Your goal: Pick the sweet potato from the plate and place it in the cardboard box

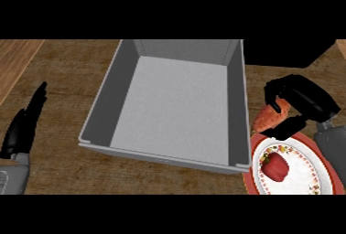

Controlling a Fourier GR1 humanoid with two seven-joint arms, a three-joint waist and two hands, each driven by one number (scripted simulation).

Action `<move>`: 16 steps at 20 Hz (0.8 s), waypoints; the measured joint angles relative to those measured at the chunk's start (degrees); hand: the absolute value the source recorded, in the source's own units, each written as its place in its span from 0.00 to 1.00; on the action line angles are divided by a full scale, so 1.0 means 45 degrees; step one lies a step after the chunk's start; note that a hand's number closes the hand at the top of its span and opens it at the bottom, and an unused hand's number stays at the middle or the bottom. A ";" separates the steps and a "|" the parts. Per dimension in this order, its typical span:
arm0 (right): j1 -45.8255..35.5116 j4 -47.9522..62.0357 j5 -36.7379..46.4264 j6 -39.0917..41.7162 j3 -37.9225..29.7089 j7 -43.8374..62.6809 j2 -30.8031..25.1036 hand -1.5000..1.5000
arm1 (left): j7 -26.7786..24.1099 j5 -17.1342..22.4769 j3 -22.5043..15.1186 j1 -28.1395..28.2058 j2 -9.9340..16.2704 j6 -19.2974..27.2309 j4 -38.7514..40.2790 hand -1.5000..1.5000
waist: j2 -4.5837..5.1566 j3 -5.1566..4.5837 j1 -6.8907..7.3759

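Observation:
The orange sweet potato (269, 118) hangs above the plate's far rim, just right of the box wall. My right hand (304, 103) is shut on it, fingers over its top and thumb under its near end. Below it lies the flowered plate (304, 173) with a red rim, and a dark red piece of food (276, 165) rests on it. The grey open box (174, 103) fills the middle of the view, and nothing shows inside it. My left hand (24, 125) rests open at the left edge, fingers straight and pointing away.
A black object (287, 52) stands behind the box at the far right. A lighter wooden strip (17, 57) runs along the far left of the brown counter (67, 91).

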 measured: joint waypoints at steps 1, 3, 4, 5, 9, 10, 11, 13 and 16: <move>-0.0540 0.0465 -0.0018 -0.0104 -0.0118 -0.0552 -0.0020 1.00 | -0.0039 0.0017 0.0067 -0.0059 0.0052 -0.0023 0.0139 0.50 | -0.0004 0.0000 -0.0060; -0.1419 0.1286 -0.0247 -0.0355 -0.0457 -0.1756 -0.0016 1.00 | 0.0155 -0.0007 0.0089 -0.0154 0.0032 0.0025 0.0115 0.50 | -0.0023 0.0010 -0.0162; -0.1830 0.1523 -0.0408 -0.0399 -0.0625 -0.2331 -0.0042 1.00 | 0.0124 -0.0084 0.0084 -0.0155 -0.0015 0.0131 0.0190 0.50 | -0.0037 0.0011 -0.0237; -0.2214 0.1861 -0.0554 -0.0467 -0.0766 -0.2960 -0.0025 1.00 | 0.0062 -0.0118 0.0089 -0.0158 -0.0053 0.0190 0.0283 0.50 | -0.0041 0.0009 -0.0278; -0.3871 0.2965 -0.1036 -0.0003 -0.1136 -0.4508 0.0187 1.00 | -0.0087 -0.0138 0.0229 -0.0125 -0.0072 0.0263 0.0510 0.50 | -0.0118 -0.0003 -0.0517; -0.4098 0.3197 -0.1082 0.0105 -0.1162 -0.4856 0.0283 1.00 | -0.0158 -0.0122 0.0274 0.0006 -0.0091 0.0280 0.0457 0.50 | -0.0140 -0.0006 -0.0574; -0.4379 0.3489 -0.1075 0.0192 -0.1122 -0.5055 0.0501 1.00 | -0.0046 -0.0088 0.0336 -0.0111 -0.0003 0.0184 0.0505 0.50 | -0.0151 -0.0008 -0.0621; -0.4975 0.3648 -0.1180 0.0609 -0.0974 -0.4864 0.1135 1.00 | -0.0047 -0.0165 0.0327 -0.0119 -0.0037 0.0230 0.0549 0.50 | -0.0178 -0.0009 -0.0691; -0.5563 0.3681 -0.1536 0.1461 -0.0955 -0.4424 0.1843 1.00 | -0.0141 -0.0064 0.0468 0.0371 -0.0027 0.0169 0.0286 0.50 | -0.0224 -0.0013 -0.0772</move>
